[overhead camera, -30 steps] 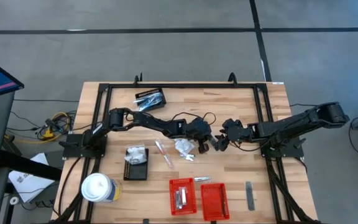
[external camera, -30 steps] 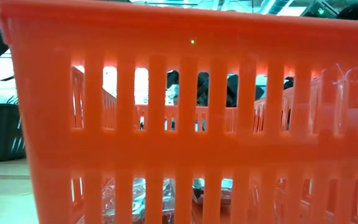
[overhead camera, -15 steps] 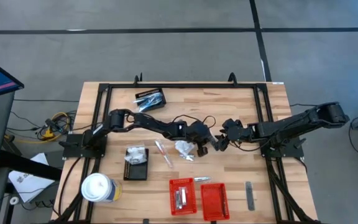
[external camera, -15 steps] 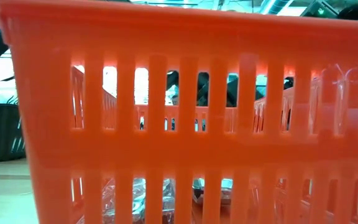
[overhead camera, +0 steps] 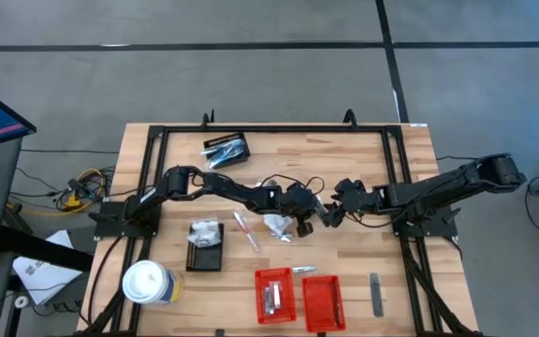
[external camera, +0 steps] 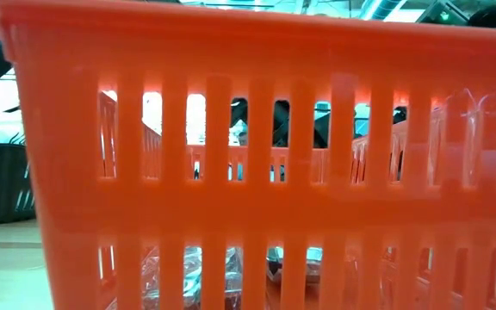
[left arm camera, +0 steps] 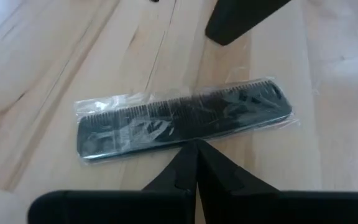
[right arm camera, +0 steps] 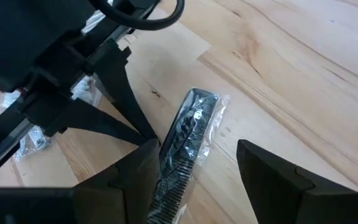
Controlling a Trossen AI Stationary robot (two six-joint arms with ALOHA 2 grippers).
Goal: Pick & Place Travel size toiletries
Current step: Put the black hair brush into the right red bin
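Note:
A black comb in a clear wrap lies flat on the wooden table near its middle. My left gripper is shut, its tips at the comb's long edge, seen from the other side in the right wrist view. My right gripper is open and faces it, with one finger on each side of the comb and touching nothing. In the high view the two grippers meet at mid-table, left and right. Silvery sachets and a thin pink tube lie just to their left. My left gripper slants down from the table's left, its shut fingertips at the middle of the wrapped comb's long edge. I cannot tell whether they touch the wrap or only stand beside it. The comb lies flat on the table.
Two red slotted baskets stand at the near edge; one fills the low view and holds silvery items. A black basket, a white lidded cup, a far black basket and a grey stick are also on the table.

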